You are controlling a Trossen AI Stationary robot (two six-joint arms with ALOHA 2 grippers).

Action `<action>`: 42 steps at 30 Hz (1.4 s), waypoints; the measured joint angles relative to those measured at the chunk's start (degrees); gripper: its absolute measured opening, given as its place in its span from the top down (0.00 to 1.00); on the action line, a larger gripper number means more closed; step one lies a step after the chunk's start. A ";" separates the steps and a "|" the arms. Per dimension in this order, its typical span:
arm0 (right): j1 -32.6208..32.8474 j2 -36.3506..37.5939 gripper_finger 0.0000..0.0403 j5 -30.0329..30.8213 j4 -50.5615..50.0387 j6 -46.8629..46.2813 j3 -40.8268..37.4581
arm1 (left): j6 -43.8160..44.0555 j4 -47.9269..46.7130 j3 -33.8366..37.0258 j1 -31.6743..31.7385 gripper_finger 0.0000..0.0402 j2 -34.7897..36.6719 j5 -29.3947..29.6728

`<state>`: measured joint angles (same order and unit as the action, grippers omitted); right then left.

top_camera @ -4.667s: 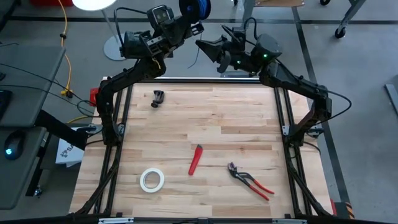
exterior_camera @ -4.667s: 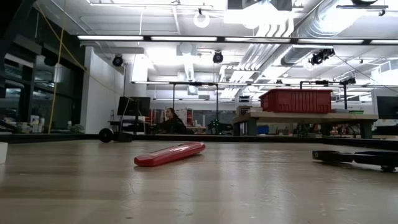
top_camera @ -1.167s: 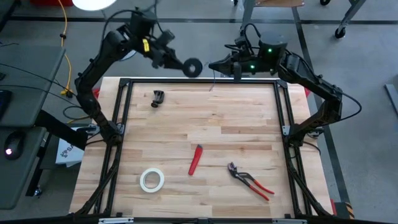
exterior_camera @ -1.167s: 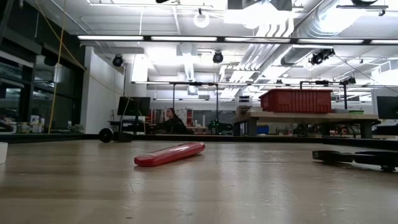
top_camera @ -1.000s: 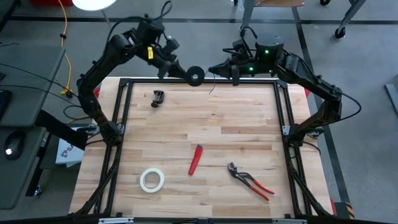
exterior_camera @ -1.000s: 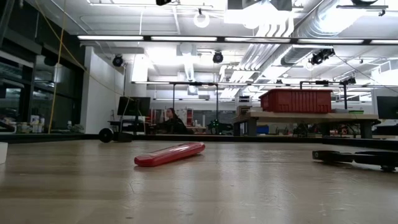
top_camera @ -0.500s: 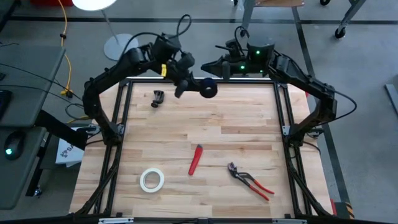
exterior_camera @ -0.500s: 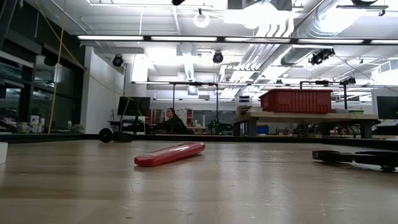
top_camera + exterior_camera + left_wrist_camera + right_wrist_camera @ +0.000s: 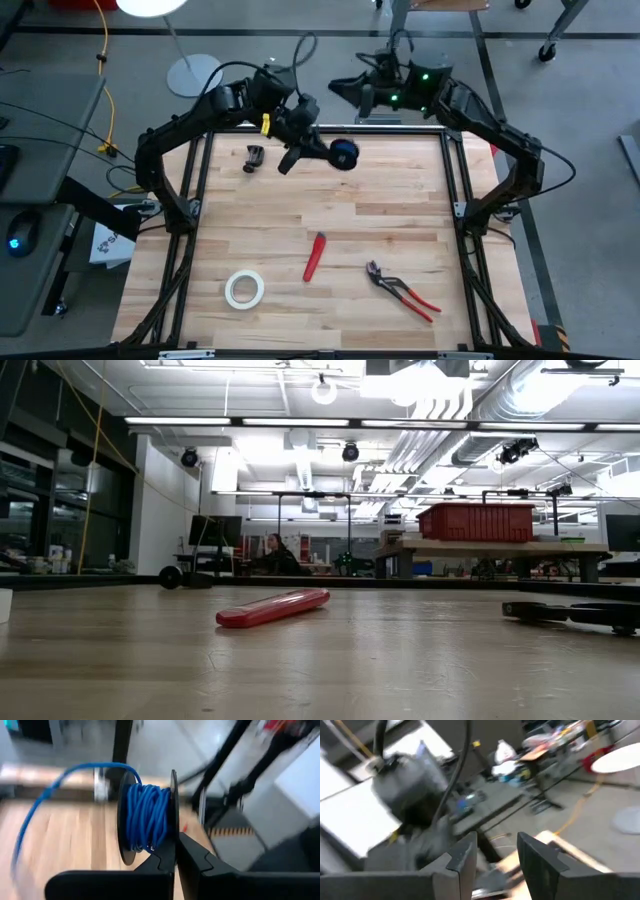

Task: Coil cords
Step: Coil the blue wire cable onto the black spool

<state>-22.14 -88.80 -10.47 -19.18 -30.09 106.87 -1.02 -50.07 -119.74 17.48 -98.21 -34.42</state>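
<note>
While the left arm holds the spool over the far part of the worktop, the right arm waits beyond the far edge.
Worktop [image 9: 380, 200]: light wooden boards inside a dark frame; it carries several tools, all well apart from each other.
Left arm: it reaches from the left side across the far left corner of the worktop.
Right arm: it bends from the right side to a place past the far edge, above the grey floor.
Left pincer [image 9: 318, 150]: fingers pressed together on one black disc of the spool, seen clearly in the left wrist view [image 9: 175, 851].
Right pincer [image 9: 343, 86]: fingers apart with a clear gap between them and nothing inside, as the right wrist view [image 9: 495, 851] shows.
Spool [image 9: 343, 154]: small, round and black, lifted over the far middle of the worktop, with its axis lying sideways.
Wire [image 9: 146, 817]: thin and blue, wound in many turns on the spool; one free end leaves the top of the coil and curves away in a loop.
Pliers [image 9: 402, 291]: red handles, lying near the right front.
Tape roll [image 9: 244, 289]: white, lying flat near the left front.
Red tool [image 9: 314, 256]: long and narrow, lying near the middle, between the tape roll and the pliers.
Black clamp [image 9: 254, 158]: small, near the far left corner.
</note>
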 joint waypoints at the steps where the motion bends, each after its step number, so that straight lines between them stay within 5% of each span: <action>1: -0.72 0.48 0.67 0.67 -1.05 1.01 0.00 | -1.24 -2.99 0.00 -0.04 1.00 0.00 0.48; 6: -3.91 3.01 0.67 2.02 -11.65 8.45 0.10 | -7.41 -14.56 3.21 -0.47 1.00 0.47 4.78; 11: -4.69 3.65 0.67 10.99 -34.57 17.82 -0.31 | -6.94 -12.63 17.02 -0.61 1.00 3.69 2.98; 18: -5.46 14.21 0.67 13.72 -39.31 15.01 -19.90 | 10.06 17.50 51.59 -0.39 1.00 15.09 2.30; 25: -6.39 31.53 0.67 9.83 -27.97 -5.67 -49.50 | 37.46 50.15 76.14 1.53 1.00 15.16 2.28; 32: -3.35 39.40 0.67 7.82 -13.55 -20.49 -64.67 | 48.85 58.92 81.49 2.32 1.00 5.37 -2.69; 38: -1.81 40.16 0.67 11.99 -11.62 -19.36 -65.27 | 54.44 59.91 81.24 2.50 0.98 3.06 -2.65; 42: -1.87 40.11 0.67 11.99 -11.91 -19.38 -64.83 | 55.03 59.24 81.33 3.24 0.89 3.29 -1.24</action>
<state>-24.01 -48.70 1.52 -31.09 -49.47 42.04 54.01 9.17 -38.41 20.71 -94.93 -35.66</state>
